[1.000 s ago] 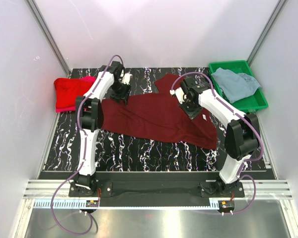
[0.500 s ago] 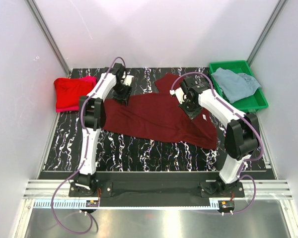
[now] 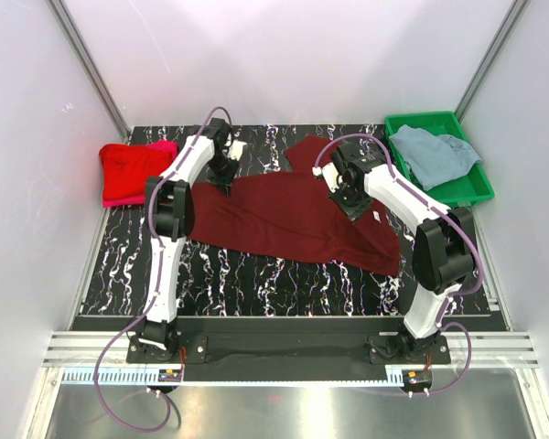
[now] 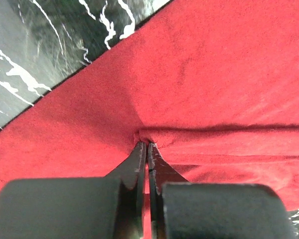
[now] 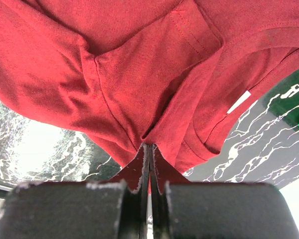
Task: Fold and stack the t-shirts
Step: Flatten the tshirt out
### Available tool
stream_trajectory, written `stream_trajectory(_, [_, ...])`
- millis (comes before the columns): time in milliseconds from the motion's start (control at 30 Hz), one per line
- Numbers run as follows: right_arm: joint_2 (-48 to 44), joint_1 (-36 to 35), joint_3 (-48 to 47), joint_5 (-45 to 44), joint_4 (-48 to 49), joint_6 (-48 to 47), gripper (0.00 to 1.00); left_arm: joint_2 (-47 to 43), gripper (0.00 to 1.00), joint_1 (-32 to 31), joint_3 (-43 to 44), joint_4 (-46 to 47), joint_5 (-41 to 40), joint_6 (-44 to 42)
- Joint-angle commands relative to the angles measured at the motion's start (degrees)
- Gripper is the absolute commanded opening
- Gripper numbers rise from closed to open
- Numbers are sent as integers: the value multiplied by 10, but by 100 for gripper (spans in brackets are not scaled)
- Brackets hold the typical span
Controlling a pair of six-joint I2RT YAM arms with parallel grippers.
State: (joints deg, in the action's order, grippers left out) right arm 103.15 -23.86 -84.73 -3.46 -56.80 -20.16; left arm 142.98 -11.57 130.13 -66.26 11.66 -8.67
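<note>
1. We've got the dark maroon t-shirt (image 3: 293,219) spread out, a bit rumpled, across the middle of the black marbled table (image 3: 256,279).
2. The left gripper (image 4: 146,147) is clamped tight on a pinch of it in the shirt's left part.
3. The right gripper (image 5: 148,148) is pinching cloth too, near the collar with the white tag (image 5: 238,102).
4. The bright red t-shirt (image 3: 128,167) sits folded at the far left on top of the pink t-shirt (image 3: 166,144).
5. The dusty grey-blue t-shirt (image 3: 435,155) is crumpled in the green tray (image 3: 419,120), far right.
</note>
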Motion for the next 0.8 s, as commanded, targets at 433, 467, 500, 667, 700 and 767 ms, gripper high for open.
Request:
stream_trajectory(433, [-80, 18, -28, -11, 25, -1, 0, -253, 0, 26, -61, -46, 7, -19])
stream_trajectory(467, [-86, 20, -28, -10, 26, -4, 0, -281, 0, 24, -75, -48, 10, -21])
stream_trajectory(500, [-99, 21, -29, -7, 22, -11, 0, -295, 0, 23, -90, -51, 13, -21])
stream_trajectory(667, [-138, 23, -37, 5, -20, -9, 0, -410, 0, 14, -209, -84, 47, -27])
stream_trajectory(700, [-157, 22, -37, 10, -37, -4, 0, -427, 0, 13, -227, -89, 49, -28])
stream_trajectory(767, [-182, 22, -28, 14, -49, -1, 0, -469, 0, 10, -268, -111, 55, -36])
